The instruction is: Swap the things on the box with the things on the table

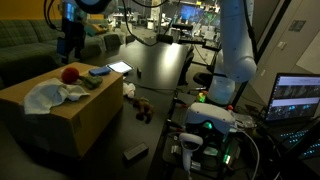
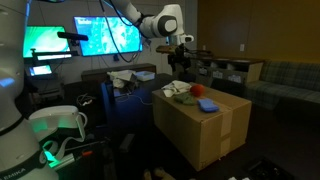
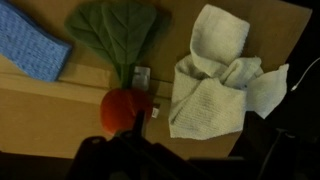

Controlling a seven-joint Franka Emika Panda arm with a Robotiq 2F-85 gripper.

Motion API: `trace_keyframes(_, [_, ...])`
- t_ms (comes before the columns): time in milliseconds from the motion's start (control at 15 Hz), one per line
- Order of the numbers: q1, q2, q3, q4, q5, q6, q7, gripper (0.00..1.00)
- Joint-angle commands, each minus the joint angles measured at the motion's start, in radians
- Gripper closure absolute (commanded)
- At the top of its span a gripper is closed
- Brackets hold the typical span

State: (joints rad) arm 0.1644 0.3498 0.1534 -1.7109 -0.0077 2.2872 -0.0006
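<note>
A cardboard box [image 1: 70,115] [image 2: 205,125] holds a red radish toy with a green leaf [image 1: 70,74] [image 2: 207,104] [image 3: 125,105], a white cloth [image 1: 48,95] [image 2: 178,92] [image 3: 215,70] and a blue cloth [image 1: 99,71] [image 3: 30,45]. On the dark table beside the box lie a brown plush toy [image 1: 143,110] and a small pale thing [image 1: 129,90]. My gripper [image 1: 70,42] [image 2: 181,62] [image 3: 198,140] hangs above the box top, open and empty, with the radish under one finger and the white cloth between the fingers.
A dark block [image 1: 135,152] lies at the table's near edge. A lit tablet [image 1: 119,68] lies behind the box. Monitors [image 2: 85,35], a laptop [image 1: 298,98] and the robot base [image 1: 212,120] ring the table. A couch [image 1: 30,45] stands behind the box.
</note>
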Motion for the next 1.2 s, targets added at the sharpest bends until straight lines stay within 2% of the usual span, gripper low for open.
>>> trace_keyframes(0, [-0.060,-0.162,-0.005,-0.169,0.078,-0.063,-0.069,0.00])
trace_keyframes(200, [-0.099,-0.291,-0.022,-0.356,0.141,-0.054,-0.121,0.00])
trace_keyframes(467, [-0.136,-0.432,-0.075,-0.589,0.215,0.027,-0.195,0.00])
trace_keyframes(800, [-0.164,-0.621,-0.191,-0.860,0.317,0.117,-0.344,0.00])
trace_keyframes(933, [-0.175,-0.664,-0.247,-0.918,0.325,0.146,-0.388,0.00])
trace_keyframes(1000, [-0.157,-0.580,-0.227,-0.835,0.286,0.101,-0.330,0.00])
trace_keyframes(1133, [-0.160,-0.600,-0.247,-0.860,0.285,0.101,-0.341,0.00])
